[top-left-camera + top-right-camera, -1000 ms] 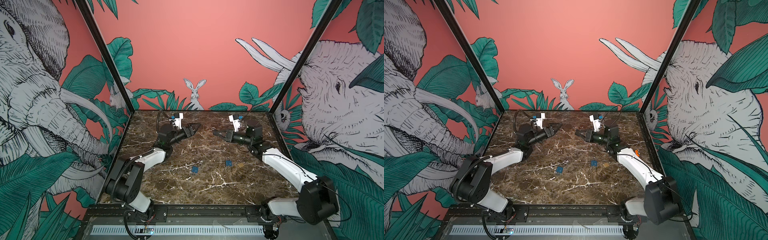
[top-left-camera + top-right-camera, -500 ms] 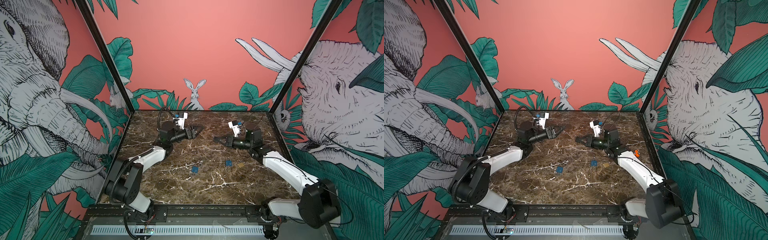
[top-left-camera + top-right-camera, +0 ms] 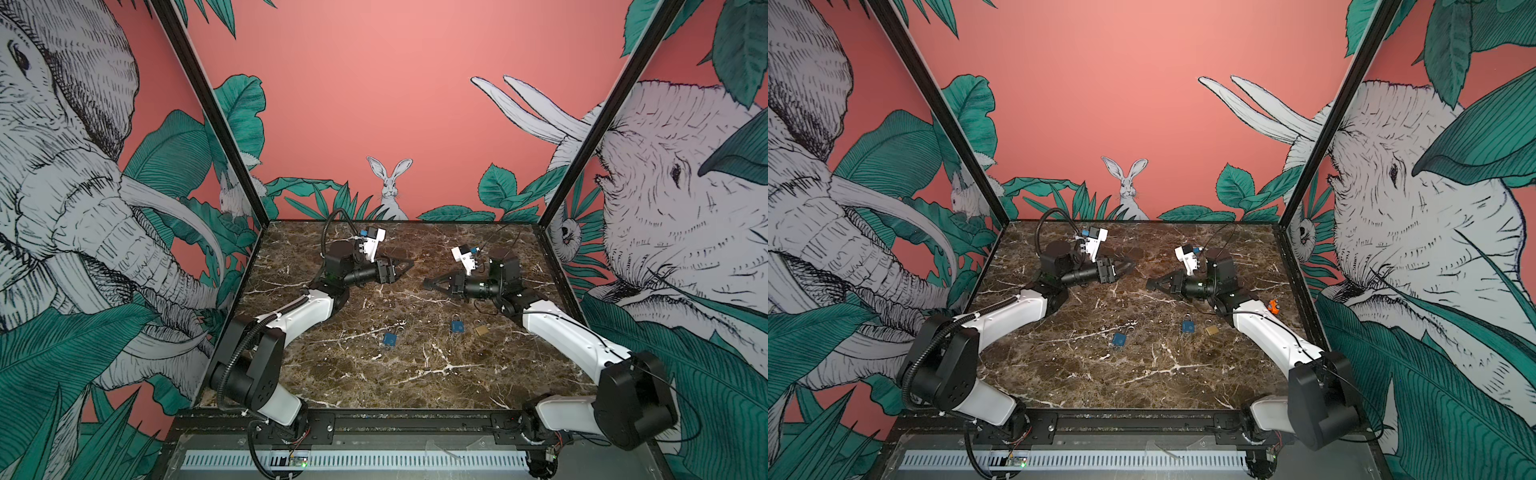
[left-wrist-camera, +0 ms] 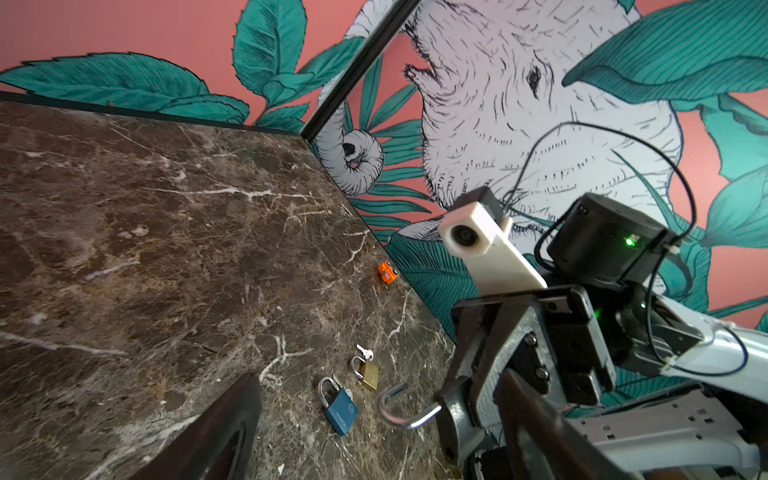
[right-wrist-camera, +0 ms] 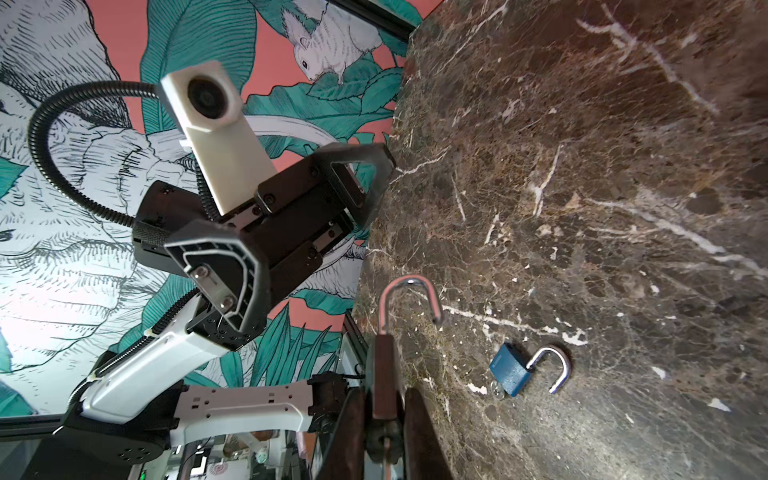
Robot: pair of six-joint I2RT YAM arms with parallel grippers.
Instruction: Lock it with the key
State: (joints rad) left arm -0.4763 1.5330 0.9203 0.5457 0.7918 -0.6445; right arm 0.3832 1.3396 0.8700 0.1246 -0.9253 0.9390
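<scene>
Over the brown marble table (image 3: pixel 415 374), the black left gripper (image 3: pixel 408 266) is held with its jaws spread wide and empty. The jaws of the black right gripper (image 3: pixel 426 285) are closed on the body of a padlock with an open silver shackle (image 5: pixel 384 361). On the table are laid a blue padlock with an open shackle (image 3: pixel 390 339), a blue padlock with a closed shackle (image 3: pixel 457 326), a small brass padlock (image 3: pixel 481 330) and, just beside it, a small silver key (image 4: pixel 365 353).
</scene>
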